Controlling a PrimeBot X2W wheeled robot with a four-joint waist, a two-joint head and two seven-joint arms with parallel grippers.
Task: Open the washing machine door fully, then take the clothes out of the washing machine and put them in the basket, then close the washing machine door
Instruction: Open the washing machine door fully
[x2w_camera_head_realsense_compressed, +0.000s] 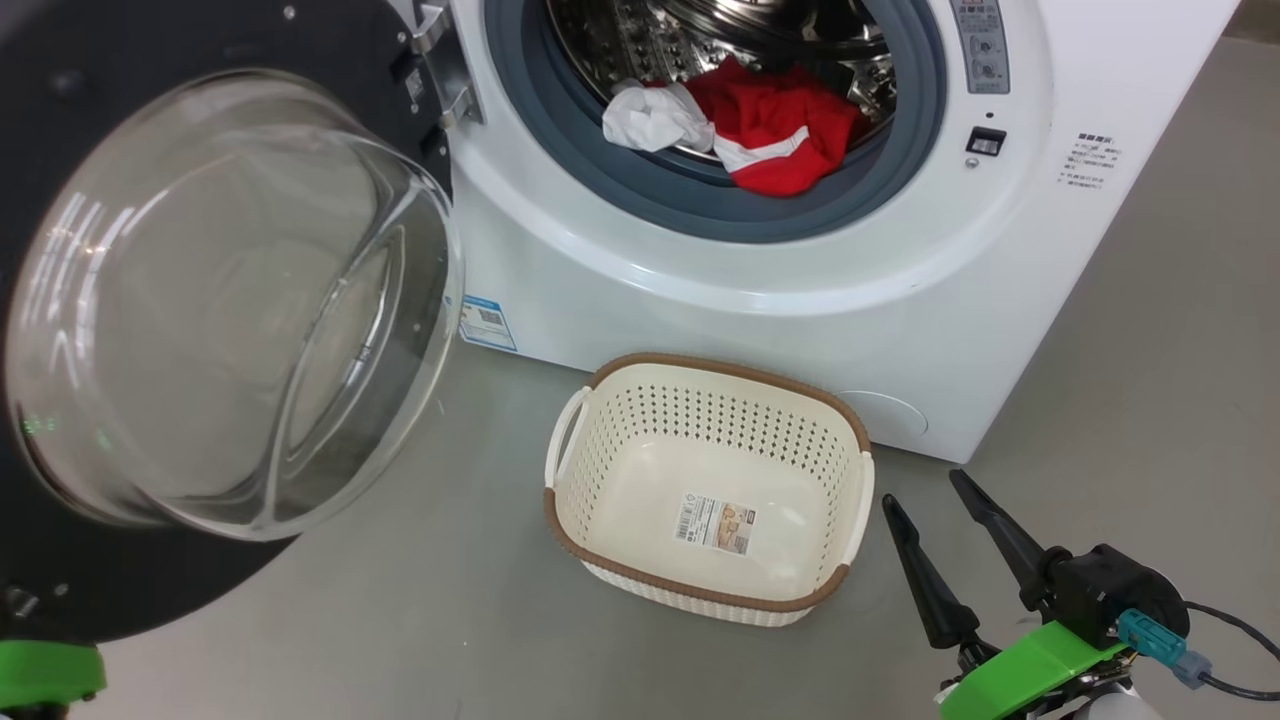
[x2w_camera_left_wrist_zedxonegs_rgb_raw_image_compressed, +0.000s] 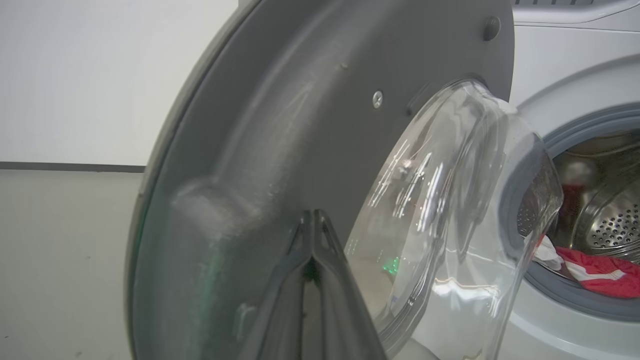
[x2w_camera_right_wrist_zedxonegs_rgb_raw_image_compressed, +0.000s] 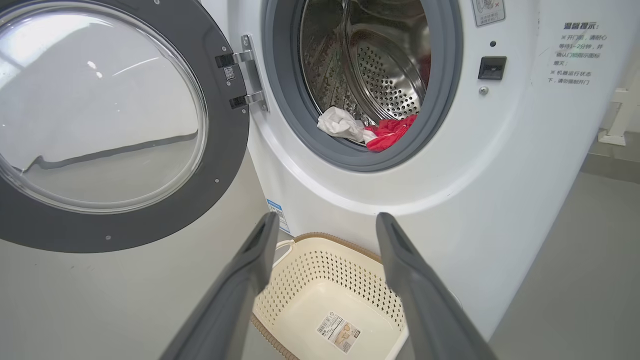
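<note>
The door (x2w_camera_head_realsense_compressed: 230, 300) stands swung wide. The left end effector (x2w_camera_left_wrist_zedxonegs_rgb_raw_image_compressed: 312, 217), fingers pressed together and holding nothing, points at the door's grey inner face beside the glass (x2w_camera_left_wrist_zedxonegs_rgb_raw_image_compressed: 450, 200); whether it touches, I cannot tell. To finish opening well, I would push on the rim near the free edge, not the glass, and follow the hinge's (x2w_camera_right_wrist_zedxonegs_rgb_raw_image_compressed: 250, 75) arc. The right end effector (x2w_camera_head_realsense_compressed: 920, 490) is spread wide and empty, just beside the basket (x2w_camera_head_realsense_compressed: 700, 365), which sits empty on the floor (x2w_camera_head_realsense_compressed: 400, 600) before the machine (x2w_camera_head_realsense_compressed: 700, 290). Clothes (x2w_camera_head_realsense_compressed: 770, 130) lie at the machine's mouth. The left wrist view gives the tip's closeness to the door, the right wrist view the hinge and swing, the head view the basket's whole inside
</note>
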